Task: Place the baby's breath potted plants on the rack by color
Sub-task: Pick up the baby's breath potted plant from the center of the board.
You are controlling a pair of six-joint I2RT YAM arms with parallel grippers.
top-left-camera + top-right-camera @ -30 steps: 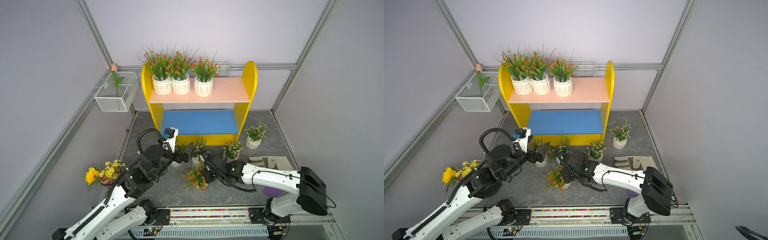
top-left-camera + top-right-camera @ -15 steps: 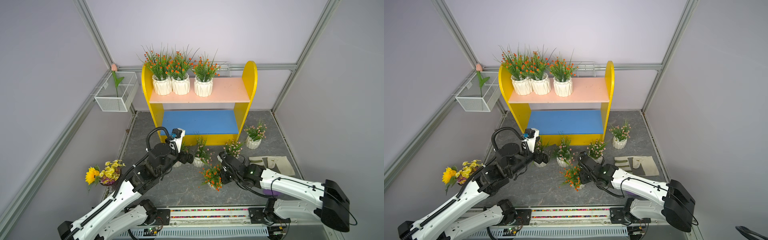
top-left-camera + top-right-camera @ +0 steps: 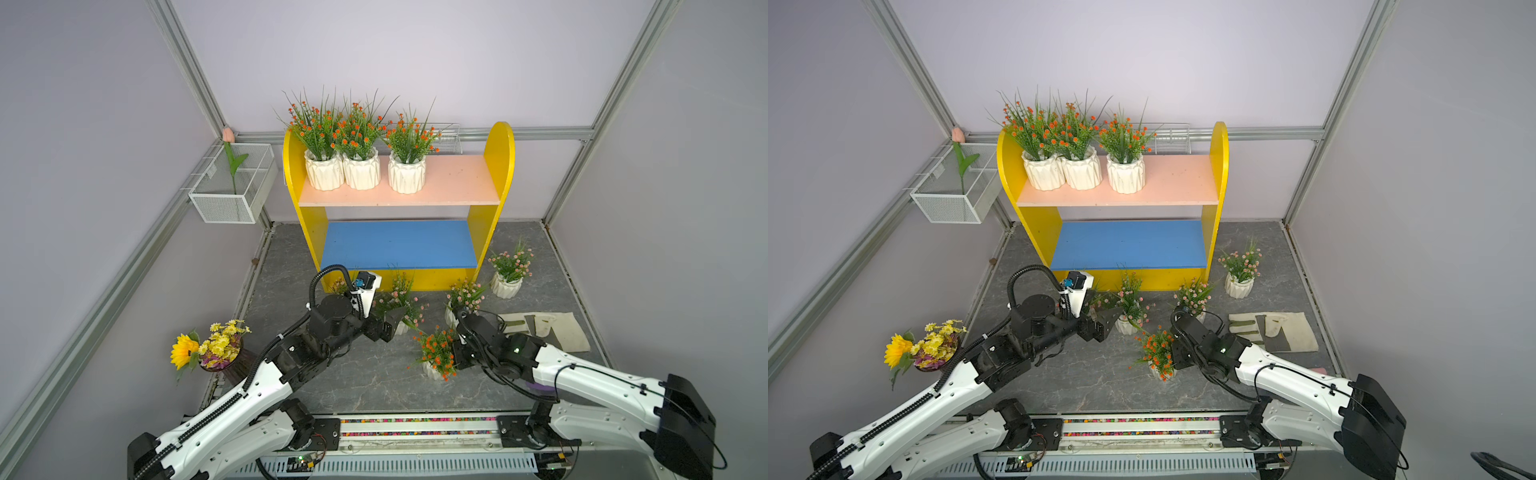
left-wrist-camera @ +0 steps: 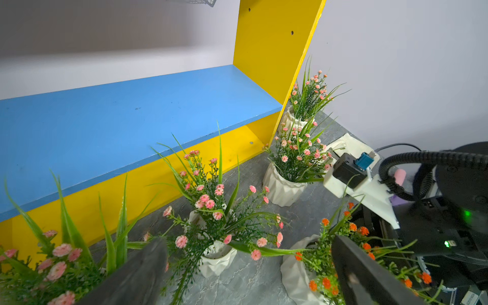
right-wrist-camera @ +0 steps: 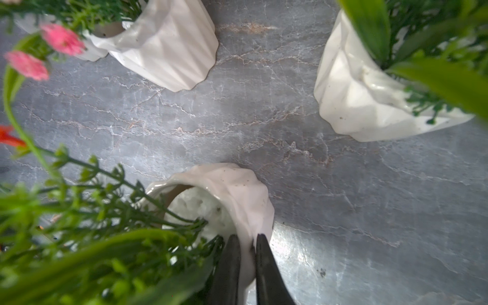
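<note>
Pinching the pot rim of the orange plant (image 5: 237,190) in the right tool (image 5: 245,247), down at the desk (image 5: 264,118) beneath it; holding the left tool (image 4: 248,249) spread before a pink plant (image 4: 211,200); risking a slip from thin-edge grip.

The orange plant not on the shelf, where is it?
In both top views, the orange-blossomed white-potted plant is on the grey floor in front of the yellow rack, its rim in the right gripper.
</note>
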